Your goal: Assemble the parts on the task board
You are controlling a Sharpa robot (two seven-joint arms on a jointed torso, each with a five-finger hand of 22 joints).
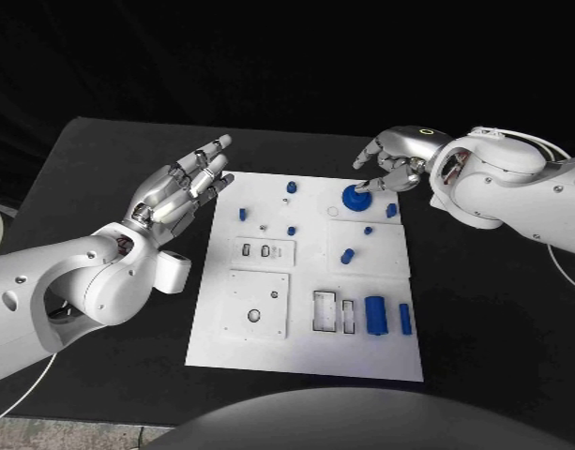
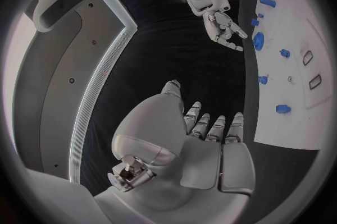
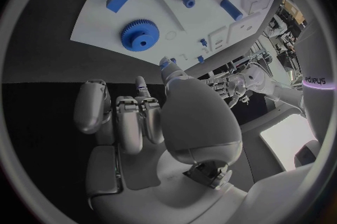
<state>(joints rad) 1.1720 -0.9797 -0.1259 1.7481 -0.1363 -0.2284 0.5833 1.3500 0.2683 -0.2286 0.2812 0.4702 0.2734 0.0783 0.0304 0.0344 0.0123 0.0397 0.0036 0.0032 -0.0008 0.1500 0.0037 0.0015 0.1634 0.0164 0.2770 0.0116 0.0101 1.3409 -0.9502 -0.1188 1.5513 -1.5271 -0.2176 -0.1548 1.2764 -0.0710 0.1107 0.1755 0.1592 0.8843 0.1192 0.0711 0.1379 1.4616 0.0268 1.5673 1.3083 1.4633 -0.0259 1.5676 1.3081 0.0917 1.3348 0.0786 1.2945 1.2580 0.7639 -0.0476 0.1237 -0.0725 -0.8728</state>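
Blue gear (image 1: 354, 198) lies at task board (image 1: 267, 347) far edge; right hand (image 1: 398, 161) just beside it, fingers curled, holding nothing. Left hand (image 1: 179, 190) spread open, empty, beside the board.

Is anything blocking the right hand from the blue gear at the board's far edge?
Nothing visible does. The right hand hovers just beside the blue gear on the task board, fingers curled and empty, with bare board between them.
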